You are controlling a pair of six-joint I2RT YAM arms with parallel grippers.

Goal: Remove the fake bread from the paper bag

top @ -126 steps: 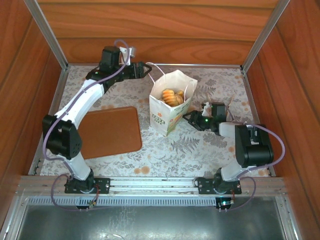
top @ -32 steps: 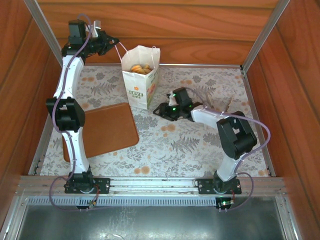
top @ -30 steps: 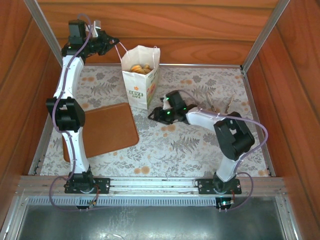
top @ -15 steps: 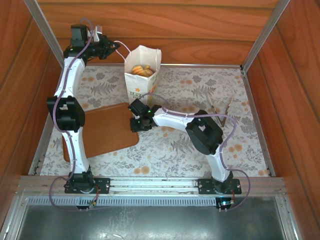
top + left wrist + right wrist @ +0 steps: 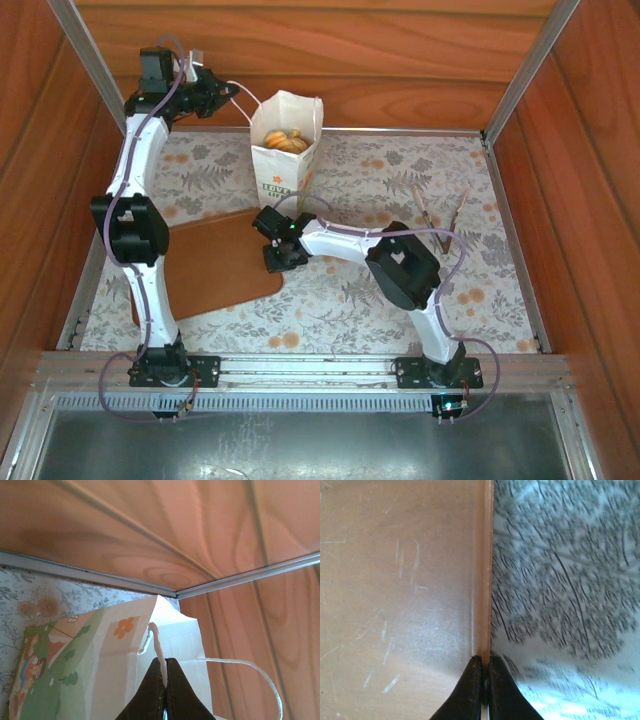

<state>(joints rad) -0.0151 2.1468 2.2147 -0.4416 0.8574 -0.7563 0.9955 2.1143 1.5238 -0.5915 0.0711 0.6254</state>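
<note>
- While the left gripper (image 5: 164, 666) hangs up in the back-left corner, fingers pressed together on the cord handle (image 5: 156, 641) of the paper bag (image 5: 280, 170), nothing is out of the bag yet. I'd call this the set-up step.
- Right gripper (image 5: 482, 662) is down low, fingers clamped shut on the right edge of the brown board (image 5: 215, 265), with the leaf-patterned tablecloth (image 5: 560, 580) just beside them.
- Fake bread (image 5: 283, 140): golden-brown pieces heaped in the bag's open mouth, all of them inside. None is lying on the cloth or the board.
- The bag stands upright near the back wall, mouth facing up and green print on the near face. It looks light and thin-walled, so it would tip easily.
- Next move, my call: the right gripper keeps hold of the board's edge and drags the board to the right before letting go, with the left holding the handle taut. The risk later, when reaching into the bag, is snagging the paper rim or dragging the whole bag over.
</note>
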